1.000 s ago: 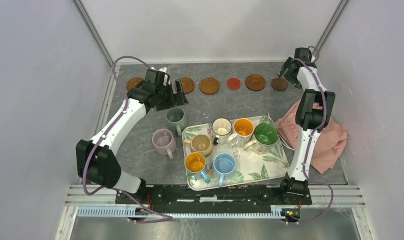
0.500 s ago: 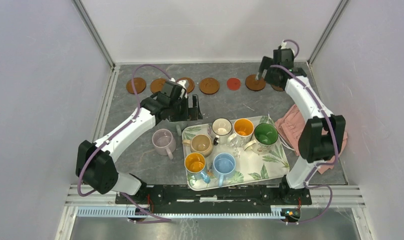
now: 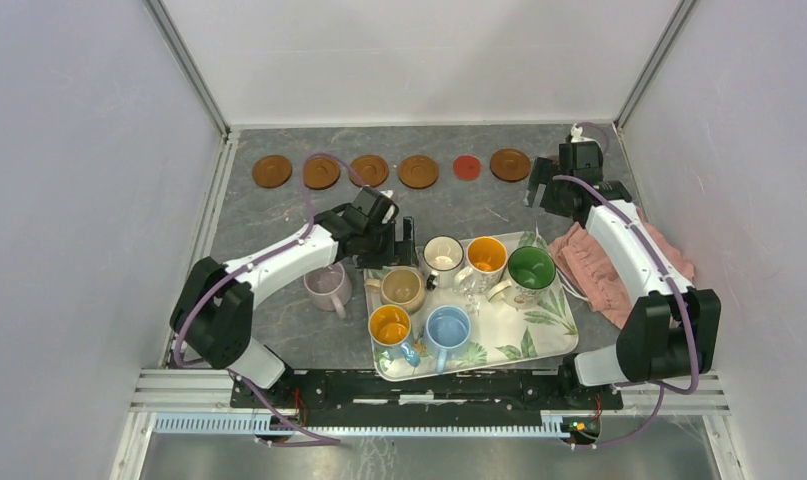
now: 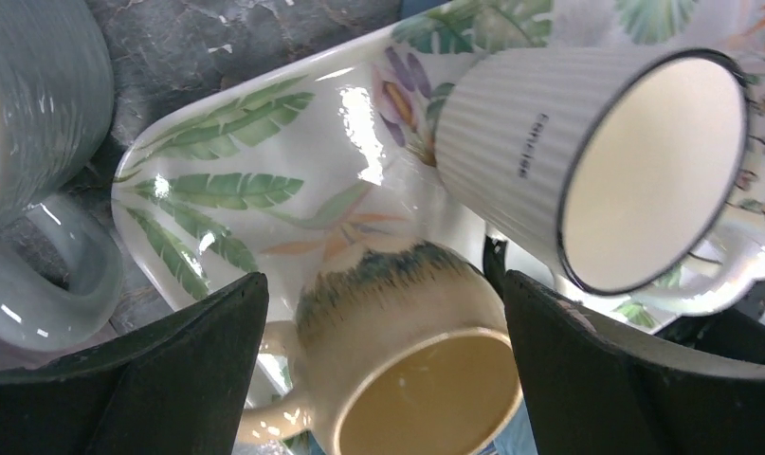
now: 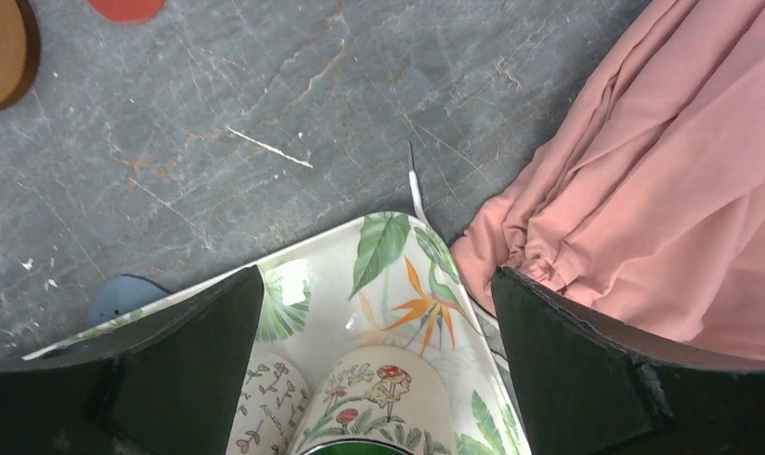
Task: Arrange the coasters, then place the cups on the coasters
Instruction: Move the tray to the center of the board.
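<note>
Looks maybe most of the way through the coaster part, and nowhere on the cup part. Can count six coasters [image 3: 369,170] in a neat row along the far edge of the table [image 3: 459,210], five brown plus a red coaster [image 3: 466,167]. Can also spot a grey-blue coaster [image 5: 122,292] peeking out at the far edge of the leaf-print tray [image 3: 544,320], so not in the row yet. Can't find an eighth anywhere, maybe hidden behind the right arm [image 3: 619,250].

Zero cups [image 3: 448,326] on coasters so far. Seeing six of them on the tray, plus a pale pink mug [image 3: 327,285] and a grey-green mug [image 4: 37,142] on the bare table just beside it.

Nothing gripped on either side. Can see the left gripper [image 4: 386,313] with jaws spread wide over the tan cup [image 4: 407,379], right next to the cream cup [image 4: 596,161]. Same for the right gripper [image 5: 376,332], wide apart and empty above the tray's far corner, near the pink cloth [image 5: 663,161].

Guessing the whole cup half remains, plus tidying up that row.
</note>
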Controlling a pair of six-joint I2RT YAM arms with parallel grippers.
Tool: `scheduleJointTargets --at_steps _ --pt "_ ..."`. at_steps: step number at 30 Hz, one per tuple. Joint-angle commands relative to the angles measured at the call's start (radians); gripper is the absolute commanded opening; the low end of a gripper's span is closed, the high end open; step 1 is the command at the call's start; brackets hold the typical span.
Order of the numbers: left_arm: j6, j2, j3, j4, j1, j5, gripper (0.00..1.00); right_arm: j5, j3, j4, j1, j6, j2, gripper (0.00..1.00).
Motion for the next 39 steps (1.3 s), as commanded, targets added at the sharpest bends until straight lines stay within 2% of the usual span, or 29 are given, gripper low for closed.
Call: scheduleJointTargets --at_steps 1,7,15,18,19,27,35,39 --pt "-0.067 0.048 -0.024 0.089 0.000 -0.037 1.00 0.006 -0.032 -0.006 -0.002 -0.030 -0.038 0.98" --pt "-0.074 0.128 -0.055 0.140 0.000 -0.044 1.00 -0.057 -0.117 0.025 -0.053 -0.012 -0.053 0.98" --pt "-0.075 0.173 -0.112 0.120 0.016 -0.119 1.00 -0.116 -0.189 0.053 -0.094 -0.016 -0.070 0.98" --pt "-0.077 0.174 -0.136 0.109 0.036 -0.163 1.00 -0.134 -0.211 0.055 -0.096 -0.021 -0.075 0.98" --pt "-0.077 0.174 -0.142 0.104 0.047 -0.178 1.00 -0.141 -0.224 0.058 -0.131 -0.021 -0.079 0.98" --pt "-0.054 0.179 -0.164 0.075 0.153 -0.203 1.00 -0.164 -0.310 0.078 -0.169 -0.017 -0.115 0.98" --pt "-0.036 0.200 -0.144 0.063 0.182 -0.207 1.00 -0.242 -0.427 0.078 -0.172 -0.016 -0.187 0.98" --pt "-0.030 0.207 -0.143 0.061 0.200 -0.205 1.00 -0.248 -0.498 0.062 -0.172 -0.041 -0.241 0.91"
